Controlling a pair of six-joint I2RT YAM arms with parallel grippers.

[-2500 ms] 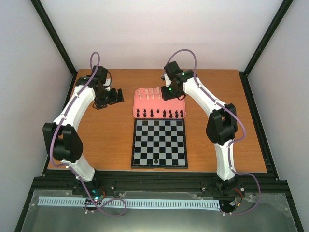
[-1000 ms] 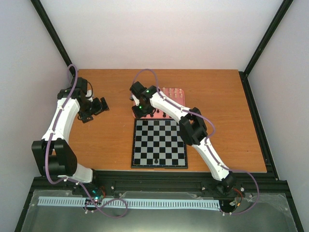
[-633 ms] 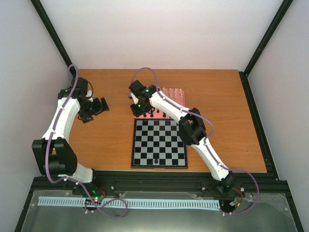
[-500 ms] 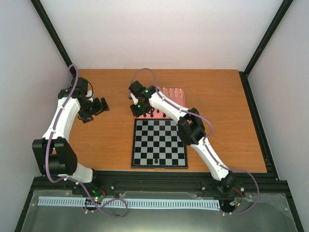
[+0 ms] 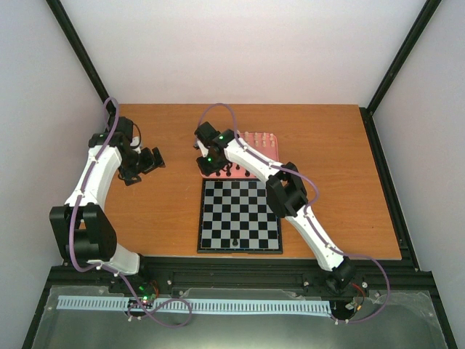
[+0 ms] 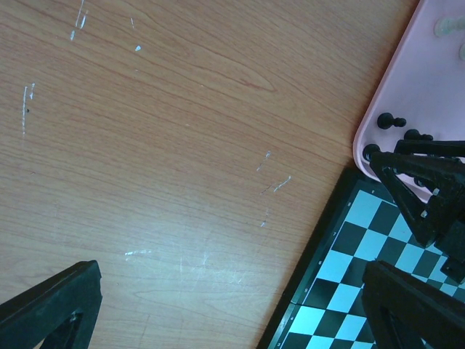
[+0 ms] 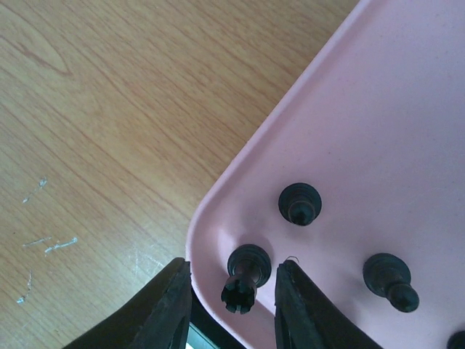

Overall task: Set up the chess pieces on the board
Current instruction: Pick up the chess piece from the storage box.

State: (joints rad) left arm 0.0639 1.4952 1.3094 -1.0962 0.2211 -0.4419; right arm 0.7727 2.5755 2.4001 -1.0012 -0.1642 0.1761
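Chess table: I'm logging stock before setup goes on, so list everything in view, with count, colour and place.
table: one, brown wood, under everything
board: one, black and light grey squares, middle of the table
tray: one, pink, at the board's far edge
lone piece: one, black, on the board's near row
black pieces: several, partly hidden, tray's near side
white pieces: several, cream, tray's far side
left gripper: one, black, open above the table left of the board
right gripper: one, black, open around a black piece at the tray's near left corner
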